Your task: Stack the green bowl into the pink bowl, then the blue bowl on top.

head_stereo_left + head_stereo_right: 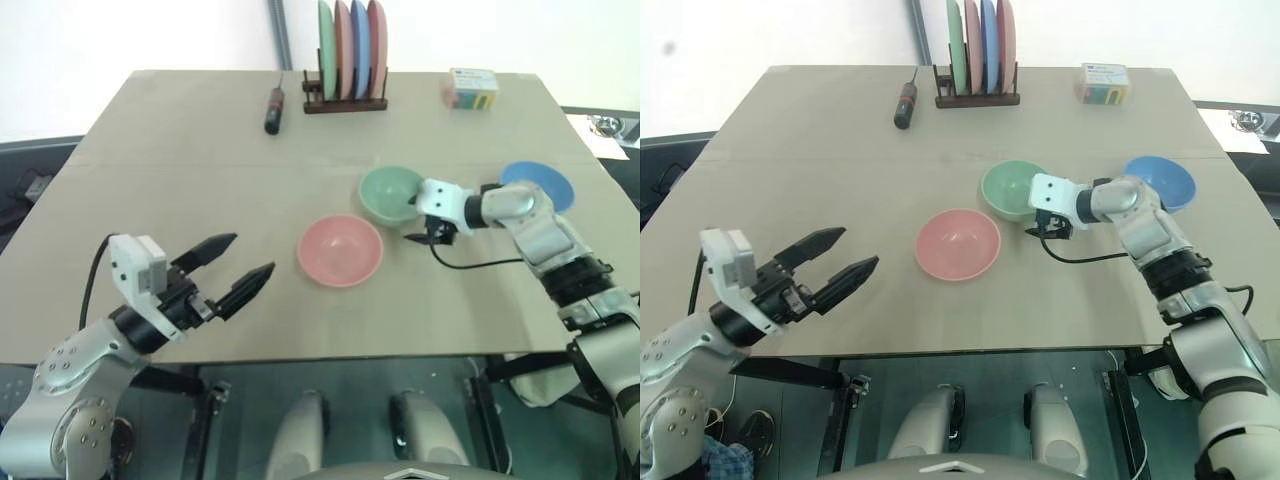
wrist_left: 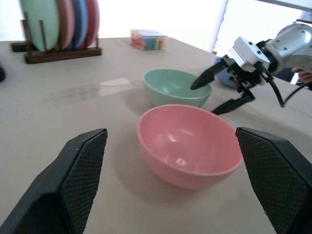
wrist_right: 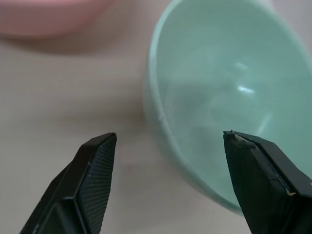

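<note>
Right end effector (image 3: 165,141): spread wide, nothing in it. In the right wrist view its two fingers stood either side of the near rim of the green bowl (image 1: 392,194), one finger over the bowl's hollow, the other outside the wall above the bare worktop (image 1: 180,150). You could not tell from these views whether either pad touched the rim.

Left end effector (image 1: 238,267): also spread, nothing in it, hanging near the front edge of the worktop, well apart from every bowl, pointing roughly toward the pink bowl (image 1: 340,250).

Green bowl: upright on the worktop, mid-worktop, just left of your right end effector in the head view.

Pink bowl: upright and empty, nearer the front edge, to the left of the green bowl; the two were close together but apart.

Blue bowl (image 1: 538,186): upright on the far right, partly hidden behind the right forearm.

Nearer arm: the right, clearly. It was already at the green bowl; the left had a long way to go.

Bearing that mattered: from the right end effector the pink bowl lay leftward and toward the front edge, a short carry past the green bowl's own footprint.

Long axis: none to speak of; the bowl was round, so you had only the rim wall to pinch.

Step judged: closing on the green rim, stacking not yet begun.
</note>
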`<state>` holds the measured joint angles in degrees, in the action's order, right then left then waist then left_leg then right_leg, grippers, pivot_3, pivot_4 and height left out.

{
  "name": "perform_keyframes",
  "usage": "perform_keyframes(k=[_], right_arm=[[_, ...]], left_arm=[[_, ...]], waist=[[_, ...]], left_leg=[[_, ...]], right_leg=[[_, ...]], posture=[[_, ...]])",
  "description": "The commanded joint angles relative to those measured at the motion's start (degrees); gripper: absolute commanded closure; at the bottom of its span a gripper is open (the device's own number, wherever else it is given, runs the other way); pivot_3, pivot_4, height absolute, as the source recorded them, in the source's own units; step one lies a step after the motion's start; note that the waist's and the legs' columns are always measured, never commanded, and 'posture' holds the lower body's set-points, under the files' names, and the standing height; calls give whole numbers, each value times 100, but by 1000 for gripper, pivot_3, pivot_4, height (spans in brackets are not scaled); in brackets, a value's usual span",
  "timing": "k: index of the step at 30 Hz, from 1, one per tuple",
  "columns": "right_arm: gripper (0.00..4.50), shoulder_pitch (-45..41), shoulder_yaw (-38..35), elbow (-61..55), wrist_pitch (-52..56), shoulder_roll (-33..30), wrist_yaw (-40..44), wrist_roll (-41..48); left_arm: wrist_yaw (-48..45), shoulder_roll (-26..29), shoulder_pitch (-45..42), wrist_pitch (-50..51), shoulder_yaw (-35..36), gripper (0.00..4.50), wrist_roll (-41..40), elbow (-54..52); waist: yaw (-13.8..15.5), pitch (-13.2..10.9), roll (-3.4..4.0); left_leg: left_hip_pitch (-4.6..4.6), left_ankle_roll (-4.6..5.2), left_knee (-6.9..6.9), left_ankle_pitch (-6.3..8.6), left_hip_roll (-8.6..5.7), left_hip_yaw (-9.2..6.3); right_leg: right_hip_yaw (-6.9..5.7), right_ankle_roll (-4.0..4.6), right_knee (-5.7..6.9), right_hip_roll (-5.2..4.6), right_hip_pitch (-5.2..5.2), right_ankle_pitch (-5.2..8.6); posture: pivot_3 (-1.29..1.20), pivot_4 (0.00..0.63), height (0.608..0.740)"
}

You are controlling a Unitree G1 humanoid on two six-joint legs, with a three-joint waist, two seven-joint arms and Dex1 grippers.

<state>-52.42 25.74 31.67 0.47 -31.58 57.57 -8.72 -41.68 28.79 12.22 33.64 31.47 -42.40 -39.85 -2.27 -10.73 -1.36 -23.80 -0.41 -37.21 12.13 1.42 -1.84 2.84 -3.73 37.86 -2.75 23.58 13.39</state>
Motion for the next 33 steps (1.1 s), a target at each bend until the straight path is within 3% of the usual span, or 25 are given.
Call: perform_keyframes(k=[1, 3, 5, 8, 9, 18, 23, 27, 32, 33], right_arm=[[1548, -358, 46, 419, -493, 159, 70, -236], [2591, -455, 42, 647, -670, 252, 78, -314], [3084, -532, 17, 801, -781, 358, 139, -339], [4256, -584, -32, 923, -889, 445, 180, -381], [4390, -592, -51, 941, -912, 466, 191, -389], [4390, -680, -524, 333, -665, 585, 92, -83], [4390, -384, -764, -1669, 279, 507, 815, 674], [4390, 194, -245, -3939, 1162, 425, 1319, 1021], [4390, 383, 6, -4535, 1495, 370, 1260, 833], [3693, 413, 52, -4571, 1495, 331, 1269, 797]], left_arm=[[222, -59, 217, -301, 262, 0, -148, -373], [363, -68, 294, -363, 281, 0, -143, -373], [448, -79, 313, -471, 279, 0, -143, -358], [527, -51, 331, -579, 283, 0, -169, -324], [538, -32, 337, -608, 285, 0, -183, -303], [451, 167, 310, -796, 6, 0, 34, -35], [371, 288, 223, -878, -122, 0, 97, 163], [268, 447, 41, -881, -288, 0, 142, 370], [172, 520, -60, -962, -382, 0, 186, 532], [159, 528, -84, -986, -398, 0, 203, 575]], waist=[[-9, 0, 0], [-10, 0, 0], [-11, 0, 0], [-10, 0, 0], [-11, 1, 0], [-12, -1, 3], [-9, -1, 4], [27, -1, 3], [0, 0, 3], [2, 0, 2]], left_leg=[[0, 0, 0, 0, 0, 0], [2, 0, 2, 0, 1, -1], [4, 0, 3, 0, 2, -2], [3, 0, 3, 0, 1, -1], [4, 0, 3, 0, 1, 1], [2, 0, 5, 0, 1, -1], [0, 0, 13, 0, 3, -4], [-4, -1, 15, 1, 2, -12], [-1, -1, 15, 1, 4, -9], [1, -1, 13, 1, 4, -8]], right_leg=[[0, 0, 0, 0, 0, 0], [-1, -1, 2, 1, 1, -1], [-2, 0, 3, 2, 1, 0], [-1, 2, 1, 2, 0, 1], [2, 2, 1, 1, 0, 1], [-1, 18, 2, 2, 2, 10], [-4, 0, 1, 3, 6, 0], [-14, 2, -4, 0, 5, 2], [-13, 18, -2, 1, 7, 12], [-12, 19, -2, 1, 6, 12]], posture=[[0, 150, 740], [0, 150, 740], [0, 150, 740], [0, 150, 740], [0, 150, 740], [0, 150, 740], [0, 150, 740], [0, 150, 740], [0, 150, 740], [0, 150, 740]])
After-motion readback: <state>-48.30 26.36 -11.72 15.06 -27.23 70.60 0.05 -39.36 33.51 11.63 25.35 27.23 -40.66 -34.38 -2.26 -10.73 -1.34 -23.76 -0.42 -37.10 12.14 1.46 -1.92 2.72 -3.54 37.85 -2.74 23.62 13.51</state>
